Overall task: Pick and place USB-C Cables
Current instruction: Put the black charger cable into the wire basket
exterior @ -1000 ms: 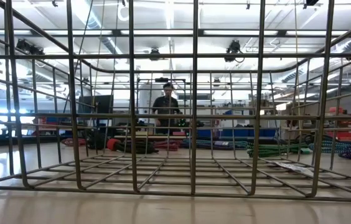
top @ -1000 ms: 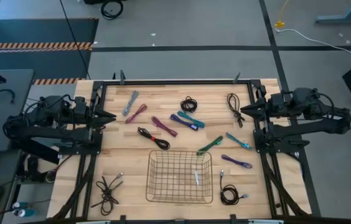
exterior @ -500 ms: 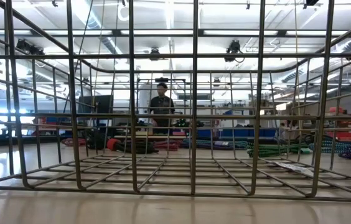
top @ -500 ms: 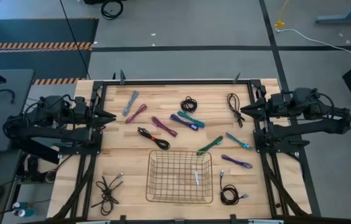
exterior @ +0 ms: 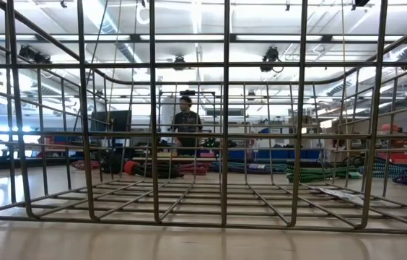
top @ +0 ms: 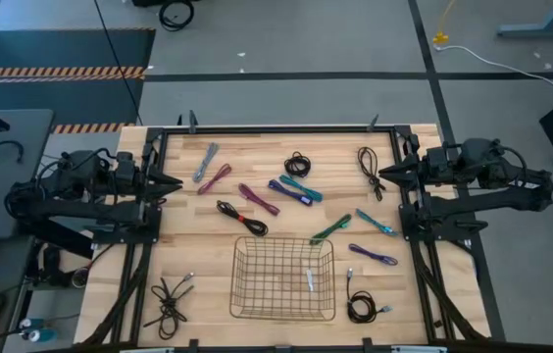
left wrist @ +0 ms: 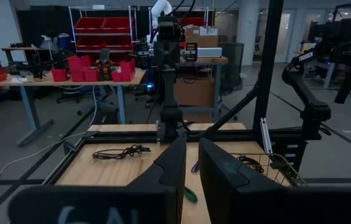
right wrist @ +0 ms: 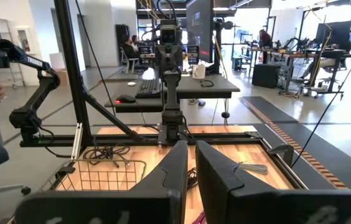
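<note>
USB-C cables (top: 257, 199): mid-tabletop, between arms | left hand (top: 174, 183): narrow, empty, cables rightward | right hand (top: 386, 173): narrow, empty, black cable (top: 367, 169) nearest, lengthwise

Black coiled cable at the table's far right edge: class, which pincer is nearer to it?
Right. The right pincer sits just beside the black coiled cable, almost at its edge. The left pincer waits across the table, at the opposite side.
</note>
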